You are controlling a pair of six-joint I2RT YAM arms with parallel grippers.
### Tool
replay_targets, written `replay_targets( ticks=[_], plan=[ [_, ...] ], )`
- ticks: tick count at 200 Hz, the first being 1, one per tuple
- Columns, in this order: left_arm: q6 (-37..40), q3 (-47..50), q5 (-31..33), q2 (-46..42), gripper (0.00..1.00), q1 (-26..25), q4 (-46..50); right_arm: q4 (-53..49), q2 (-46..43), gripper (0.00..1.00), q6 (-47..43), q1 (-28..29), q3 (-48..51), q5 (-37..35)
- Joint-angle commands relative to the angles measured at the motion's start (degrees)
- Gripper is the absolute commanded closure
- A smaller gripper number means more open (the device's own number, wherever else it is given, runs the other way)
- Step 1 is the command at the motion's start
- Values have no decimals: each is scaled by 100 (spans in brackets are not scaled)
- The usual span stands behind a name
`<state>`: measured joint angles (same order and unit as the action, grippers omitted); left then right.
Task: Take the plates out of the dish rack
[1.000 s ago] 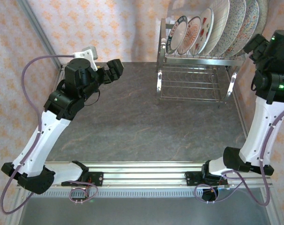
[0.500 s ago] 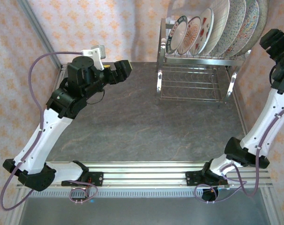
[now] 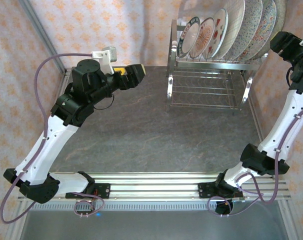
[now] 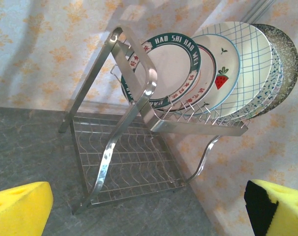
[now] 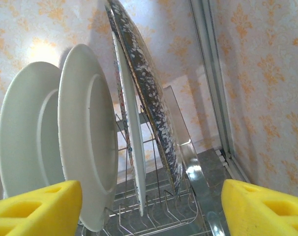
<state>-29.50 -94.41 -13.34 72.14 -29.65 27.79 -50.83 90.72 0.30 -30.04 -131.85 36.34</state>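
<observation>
Near the wire rack's (image 4: 144, 98) round plates (image 4: 223, 69), left gripper (image 4: 149, 209) and right gripper (image 5: 149, 206) gape empty.

**Colours on my screens**

On my feed the dish rack (image 4: 139, 113) is shiny chrome. Its plates start with a green-rimmed plate (image 4: 163, 64), white in the centre with red lettering on the rim. Further along is the strawberry plate (image 4: 223, 59) — white, with red fruit and green leaves. Then come the checked plate (image 4: 254, 54), white with blue lines, and the speckled plate (image 4: 289, 54), dark flecked with white. From behind I see plain white plate backs (image 5: 85, 132). The desk (image 3: 141, 130) is grey, veined like stone. The walls (image 3: 116, 30) are pink with orange floral motifs. The left fingers (image 4: 18, 209) and right fingers (image 5: 38, 209) are yellow; the arms (image 3: 46, 145) are white and black — the cable (image 3: 66, 55) purple.
</observation>
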Motion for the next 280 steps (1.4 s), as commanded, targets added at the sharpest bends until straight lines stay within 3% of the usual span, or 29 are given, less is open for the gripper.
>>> replay_targets(
  ticks=[1,82,154,200,280],
  plan=[
    [118,90,-161,-21,1,-40,-291,257,101,29,-215,-2,-36,217],
    [146,-86,-221,138,1,-40,-291,279,421,38,-412,39,-117,-2],
    [100,-139,-205,118,1,-38,-315,36,681,37,-381,341,-537,-1019],
    [61,-155,-187,75,1,-39,-327,-51,921,45,22,350,-874,-1258],
    [-21,10,-107,11,1,-42,-403,-60,1166,39,172,471,-1105,-1252]
  ],
)
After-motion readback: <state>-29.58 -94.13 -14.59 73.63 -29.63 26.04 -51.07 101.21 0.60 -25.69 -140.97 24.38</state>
